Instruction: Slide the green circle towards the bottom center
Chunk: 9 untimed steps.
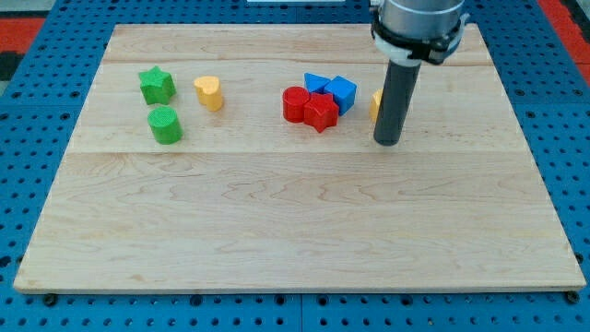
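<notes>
The green circle (pixel 166 124) sits on the wooden board (pixel 295 231) at the view's left, just below a green star (pixel 157 85). My tip (pixel 388 142) is far to the right of the green circle, at the right of the board's upper half. The rod stands just right of a cluster of red and blue blocks and hides most of a yellow block (pixel 376 105) behind it.
A yellow heart (pixel 210 92) lies right of the green star. A red circle (pixel 295 103) and red star (pixel 321 112) touch a blue triangle (pixel 316 82) and blue cube (pixel 342 92) at upper centre. Blue pegboard surrounds the board.
</notes>
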Each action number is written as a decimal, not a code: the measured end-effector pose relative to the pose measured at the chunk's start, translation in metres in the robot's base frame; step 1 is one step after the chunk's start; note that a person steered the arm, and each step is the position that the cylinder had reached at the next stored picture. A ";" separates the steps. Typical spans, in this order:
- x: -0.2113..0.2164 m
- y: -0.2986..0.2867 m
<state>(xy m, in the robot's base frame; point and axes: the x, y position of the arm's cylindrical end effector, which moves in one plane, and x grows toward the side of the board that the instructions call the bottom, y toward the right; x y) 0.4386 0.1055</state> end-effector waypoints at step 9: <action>-0.037 -0.265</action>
<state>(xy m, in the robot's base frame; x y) 0.4021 -0.1591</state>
